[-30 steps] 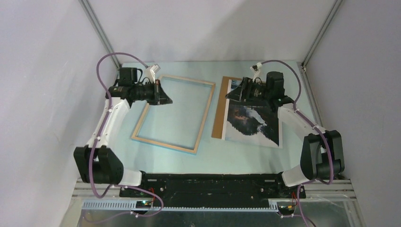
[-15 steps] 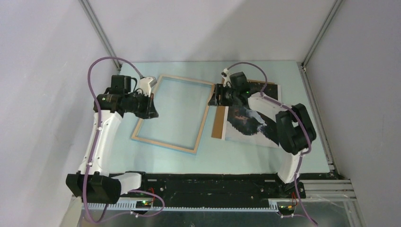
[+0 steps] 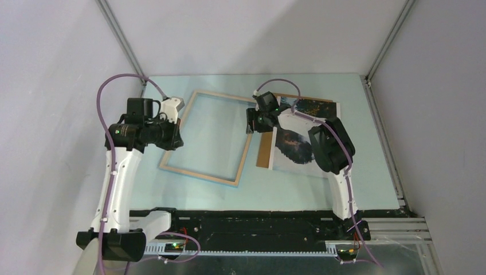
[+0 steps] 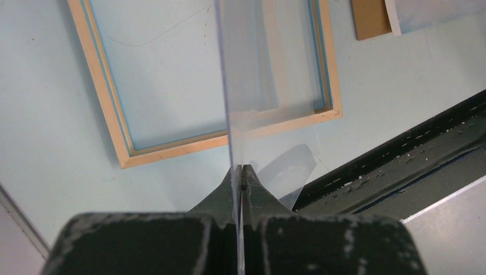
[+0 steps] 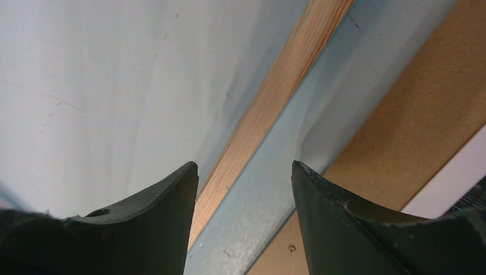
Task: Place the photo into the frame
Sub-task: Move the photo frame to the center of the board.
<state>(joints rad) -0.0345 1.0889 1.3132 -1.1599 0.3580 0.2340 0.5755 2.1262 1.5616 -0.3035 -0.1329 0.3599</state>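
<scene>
Jaws of the right gripper (image 5: 243, 165) gape above the frame (image 5: 275, 97), rail between.

Bare pale wood with fine straight grain faces up on the frame (image 5: 269, 103), its inner edge painted blue, on a matt pale-blue table (image 3: 367, 166) with faint scratches. The backing board (image 5: 412, 126) is dull, smooth brown board; the photo (image 3: 295, 150) is printed paper. The clear sheet (image 4: 252, 69) shines glossy. The fingers (image 5: 344, 217) of the right gripper (image 5: 245, 165) are matt black, faintly speckled.
</scene>
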